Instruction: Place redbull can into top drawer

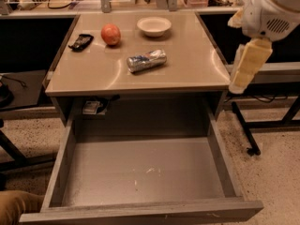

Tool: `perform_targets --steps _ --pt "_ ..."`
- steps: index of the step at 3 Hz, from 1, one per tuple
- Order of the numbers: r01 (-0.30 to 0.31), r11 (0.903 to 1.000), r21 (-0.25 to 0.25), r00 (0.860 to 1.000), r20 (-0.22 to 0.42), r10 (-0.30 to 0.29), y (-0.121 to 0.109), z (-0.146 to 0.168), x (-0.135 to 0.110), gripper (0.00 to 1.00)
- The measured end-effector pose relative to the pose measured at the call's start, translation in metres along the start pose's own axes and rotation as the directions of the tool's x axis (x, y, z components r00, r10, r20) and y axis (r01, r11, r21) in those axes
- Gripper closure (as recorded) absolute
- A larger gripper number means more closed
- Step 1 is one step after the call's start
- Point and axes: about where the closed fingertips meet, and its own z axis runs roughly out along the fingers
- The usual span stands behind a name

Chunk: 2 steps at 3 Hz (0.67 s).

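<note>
The redbull can lies on its side on the tan tabletop, near the middle. It is silver with blue patches. The top drawer is pulled out wide open below the tabletop, and its grey scuffed bottom holds nothing. My gripper hangs from the white arm at the right edge of the table. It is well to the right of the can and close to the table's right edge. It holds nothing.
An orange-red fruit, a white bowl and a small black object sit at the back of the tabletop. Cluttered benches run behind. Black table legs stand on the speckled floor at right.
</note>
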Motion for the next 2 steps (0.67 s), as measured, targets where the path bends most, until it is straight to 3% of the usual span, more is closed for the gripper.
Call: perform_targets --steps 1,2 --pt "0.044 0.9990 -0.002 0.998 0.050 -0.044 -0.0560 0.0365 -0.0288 0.00" --pt "0.044 0.9990 -0.001 0.998 0.050 -0.044 -0.0561 0.0366 -0.0288 0.00"
